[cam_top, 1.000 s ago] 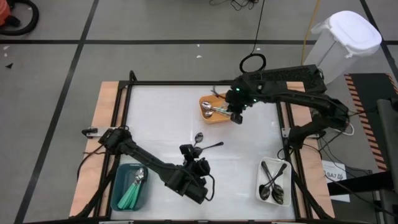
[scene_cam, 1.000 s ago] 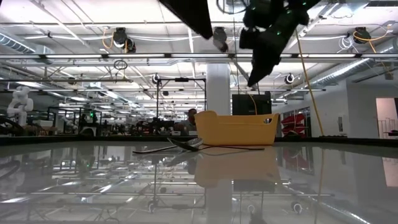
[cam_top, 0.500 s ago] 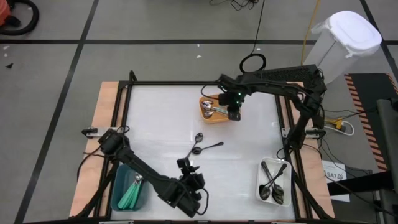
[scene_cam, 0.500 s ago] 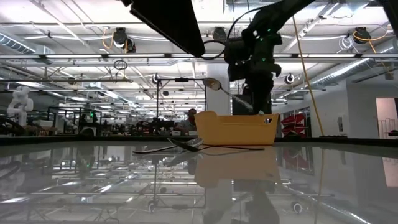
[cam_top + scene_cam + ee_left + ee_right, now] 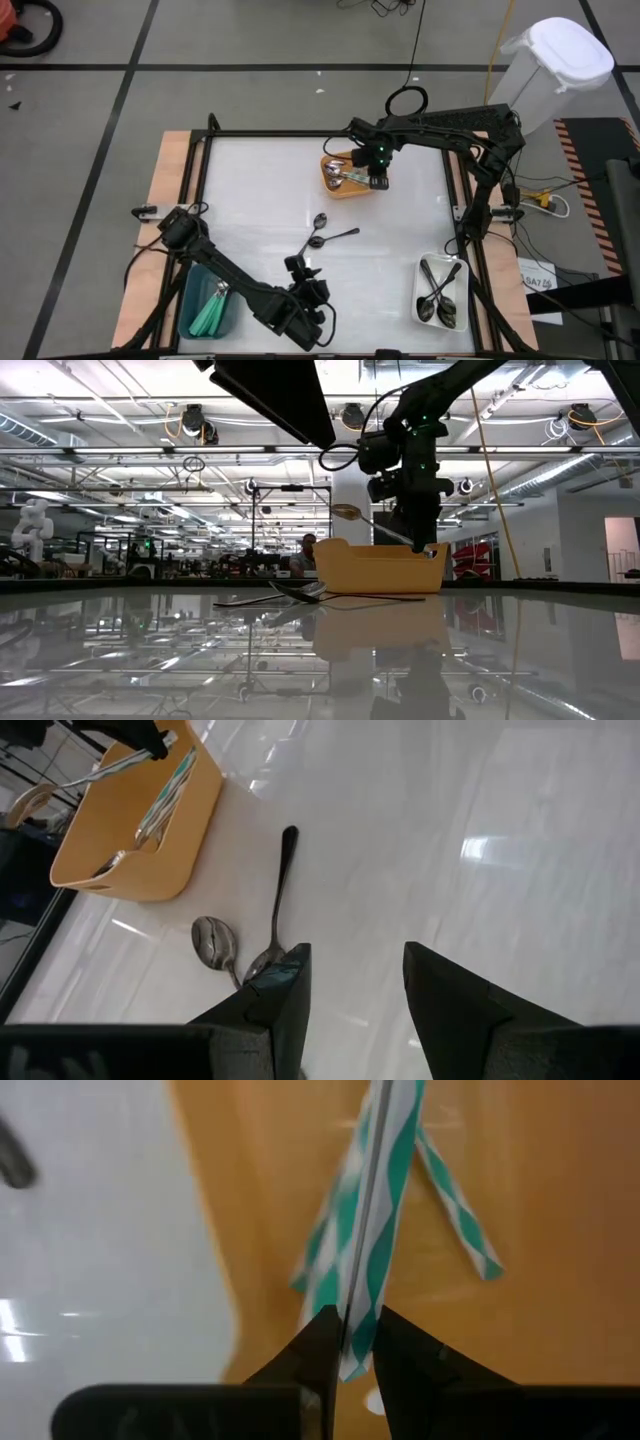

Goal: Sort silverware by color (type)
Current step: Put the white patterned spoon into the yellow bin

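Observation:
My right gripper points down over the right end of the orange tray, shut on a teal-and-white-handled spoon whose bowl sticks up above the rim. Other teal-and-white-handled spoons lie in that tray. My left gripper hangs open over the table's near middle, with nothing between its fingers. Just beyond it two loose spoons lie flat on the table, one silver and one dark-handled. My right gripper pinches the spoon's thin handle between its two fingers, near the handle's free end. The fingers come from above, pointing down into the tray. The spoon slants upward toward the table's left, its bowl clear above the tray's rim.
A teal tray with teal-handled spoons stands at the near left beside my left arm. A white tray with black spoons stands at the near right. The table's white middle lies between them.
My right gripper has come down toward the orange tray and tipped until it points straight down, carrying the teal-and-white-handled spoon, whose bowl has sunk to just above the rim. My left gripper drew back toward the near edge and sank a little, then kept still.

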You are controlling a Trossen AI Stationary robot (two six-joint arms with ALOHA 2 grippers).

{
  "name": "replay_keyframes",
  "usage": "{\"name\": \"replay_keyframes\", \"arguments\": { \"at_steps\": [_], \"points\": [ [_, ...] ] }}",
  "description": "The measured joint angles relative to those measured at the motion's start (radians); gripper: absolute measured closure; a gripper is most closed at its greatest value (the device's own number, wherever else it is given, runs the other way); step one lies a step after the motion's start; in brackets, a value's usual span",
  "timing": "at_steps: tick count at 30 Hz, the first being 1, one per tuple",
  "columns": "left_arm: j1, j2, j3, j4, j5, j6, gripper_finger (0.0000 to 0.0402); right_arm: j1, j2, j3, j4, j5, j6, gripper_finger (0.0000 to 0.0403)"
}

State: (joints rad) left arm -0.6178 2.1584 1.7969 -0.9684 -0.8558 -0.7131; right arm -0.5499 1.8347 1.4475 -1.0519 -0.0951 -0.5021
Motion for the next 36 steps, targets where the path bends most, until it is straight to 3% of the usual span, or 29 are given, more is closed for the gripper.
{"name": "replay_keyframes", "arguments": {
  "at_steps": [8, 14, 36],
  "points": [
    [0.002, 0.0, 0.0, 0.003, -0.001, 0.001, 0.0241, 0.0, 0.0, 0.0, 0.006, 0.022, 0.0, 0.0354],
    [0.002, 0.0, 0.0, 0.003, -0.001, 0.005, 0.0241, 0.001, 0.0, 0.0, 0.043, 0.12, 0.021, 0.0354],
    [0.004, 0.0, 0.0, 0.003, -0.002, 0.006, 0.0241, 0.001, 0.0, -0.001, 0.037, 0.125, 0.045, 0.034]
  ]
}}
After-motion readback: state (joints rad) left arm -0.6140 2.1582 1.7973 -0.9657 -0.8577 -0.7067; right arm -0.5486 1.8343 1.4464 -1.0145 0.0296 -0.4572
